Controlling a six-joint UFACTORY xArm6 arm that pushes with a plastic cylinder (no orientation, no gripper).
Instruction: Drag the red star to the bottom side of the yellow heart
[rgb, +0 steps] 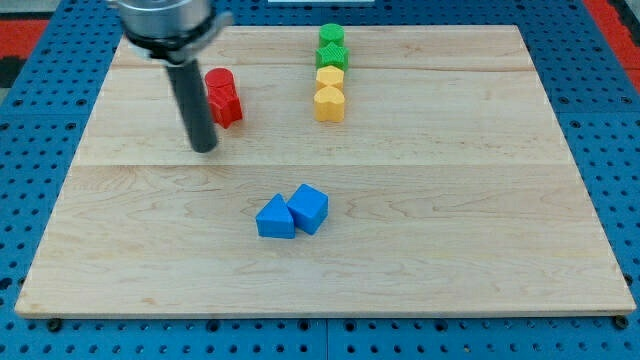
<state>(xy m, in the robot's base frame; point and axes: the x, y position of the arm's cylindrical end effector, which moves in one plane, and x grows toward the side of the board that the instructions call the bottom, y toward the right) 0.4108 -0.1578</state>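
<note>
My tip is bare, holding nothing, just left of and below the red star. The red cylinder touches the star's top side. The yellow heart sits well right of the star. Risk: a push from this low-left angle sends the star up-right, dragging the cylinder. The board below the heart is open.

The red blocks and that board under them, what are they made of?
The red blocks look like moulded or painted plastic: even, saturated colour with a slight sheen. The board looks like pale wood, showing grain lines and plank seams, matte finish. Neither can be confirmed from this view.
</note>
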